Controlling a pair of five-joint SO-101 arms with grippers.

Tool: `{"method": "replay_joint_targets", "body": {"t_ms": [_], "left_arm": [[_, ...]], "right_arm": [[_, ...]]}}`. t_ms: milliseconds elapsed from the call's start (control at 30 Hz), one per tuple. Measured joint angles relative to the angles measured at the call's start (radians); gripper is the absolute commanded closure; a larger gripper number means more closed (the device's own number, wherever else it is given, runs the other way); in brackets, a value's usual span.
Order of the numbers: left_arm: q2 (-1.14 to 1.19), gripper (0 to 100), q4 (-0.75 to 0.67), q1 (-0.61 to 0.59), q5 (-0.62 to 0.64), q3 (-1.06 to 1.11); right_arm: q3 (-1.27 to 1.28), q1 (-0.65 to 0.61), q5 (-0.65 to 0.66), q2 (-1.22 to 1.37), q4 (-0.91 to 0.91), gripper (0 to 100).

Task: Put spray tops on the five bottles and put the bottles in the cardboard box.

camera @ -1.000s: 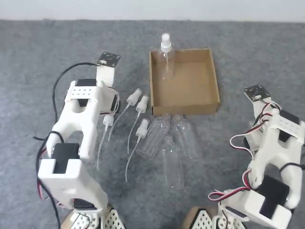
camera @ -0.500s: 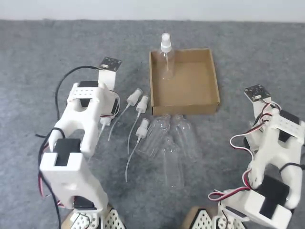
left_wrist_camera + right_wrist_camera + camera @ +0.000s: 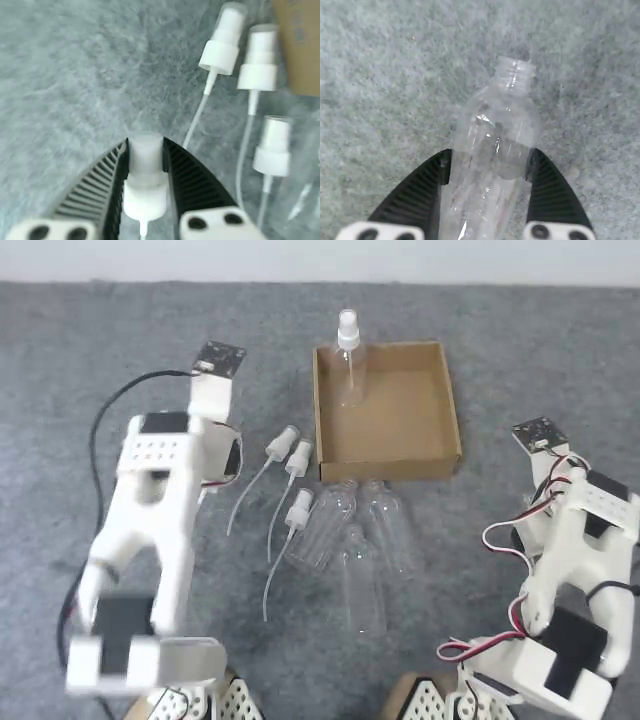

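My left gripper point(image 3: 145, 146) is shut on a white spray top point(image 3: 145, 172), held above the grey carpet; in the high view the left arm point(image 3: 160, 475) stands left of the spray tops. Three more spray tops point(image 3: 283, 441) point(image 3: 298, 458) point(image 3: 300, 508) lie on the carpet, also seen from the left wrist point(image 3: 222, 36). Three clear open bottles point(image 3: 335, 518) point(image 3: 385, 520) point(image 3: 361, 578) lie in front of the cardboard box point(image 3: 392, 468). One capped bottle point(image 3: 350, 360) stands at the box's back left. My right gripper point(image 3: 490, 161) is part open around a clear bottle point(image 3: 498, 132) without a top.
The right arm point(image 3: 575, 540) sits at the right, near the table's front. Long thin dip tubes point(image 3: 270, 580) trail from the loose spray tops toward the front. Grey carpet covers the whole table, with open room to the left and right of the box.
The left arm has risen and swung slightly left, lifting its spray top off the carpet. The right arm and its bottle have not moved.
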Motion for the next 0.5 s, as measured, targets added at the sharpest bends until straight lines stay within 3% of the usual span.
{"method": "replay_joint_targets", "body": {"t_ms": [233,500], "left_arm": [[-0.377,99,-0.006,0.0,0.021,0.255],[-0.466,99,-0.163,-0.002,0.049,0.454]], "right_arm": [[0.0,0.0,0.0,0.0,0.0,65.3],[-0.138,-0.029,-0.066,0.003,0.069,65.6]]}}
